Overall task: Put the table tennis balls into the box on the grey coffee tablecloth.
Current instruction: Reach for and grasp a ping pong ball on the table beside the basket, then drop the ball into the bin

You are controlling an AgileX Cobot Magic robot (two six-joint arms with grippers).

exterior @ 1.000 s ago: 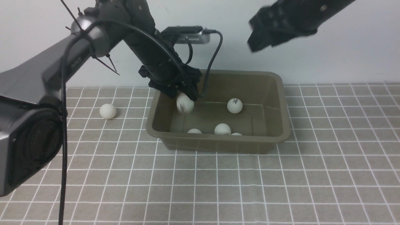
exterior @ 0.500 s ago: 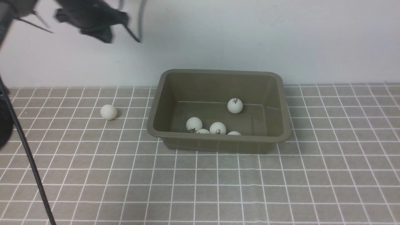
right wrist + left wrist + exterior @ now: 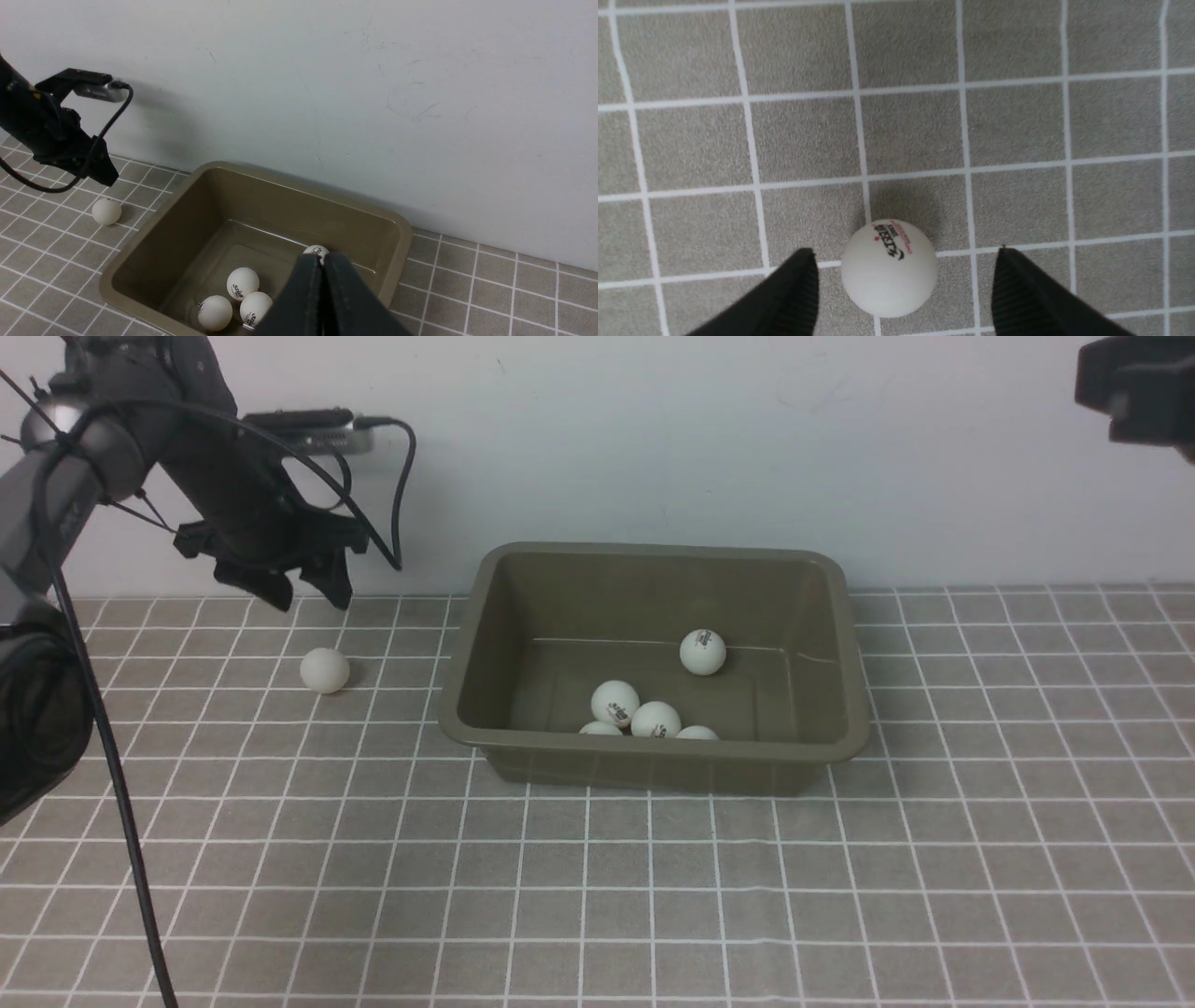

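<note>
1 of 6 table tennis balls (image 3: 324, 669) lies on the grey coffee tablecloth (image 3: 653, 896) left of the box (image 3: 845, 644), below our left gripper (image 3: 903, 284), whose fingers (image 3: 794, 294) stand spread either side without touching it. Our right gripper (image 3: 323, 261), pressed together, hangs well apart beyond the box, so we judge a plain descent by the left arm suffices.

soft, even light from above, fairly bright, with no hard glare. the loose ball (image 3: 324, 669) throws a faint, blurred shadow to its right and far side on the cloth (image 3: 653, 896). in the right wrist view the left arm (image 3: 51, 135) lays a broad dim shadow on the wall (image 3: 373, 93). the box (image 3: 653, 751) shows a thin pale sheen along its floor. the left wrist view is crisp, with the ball's print and the weave sharp. the right gripper (image 3: 323, 256), close to its lens, is dark and soft-edged.
</note>
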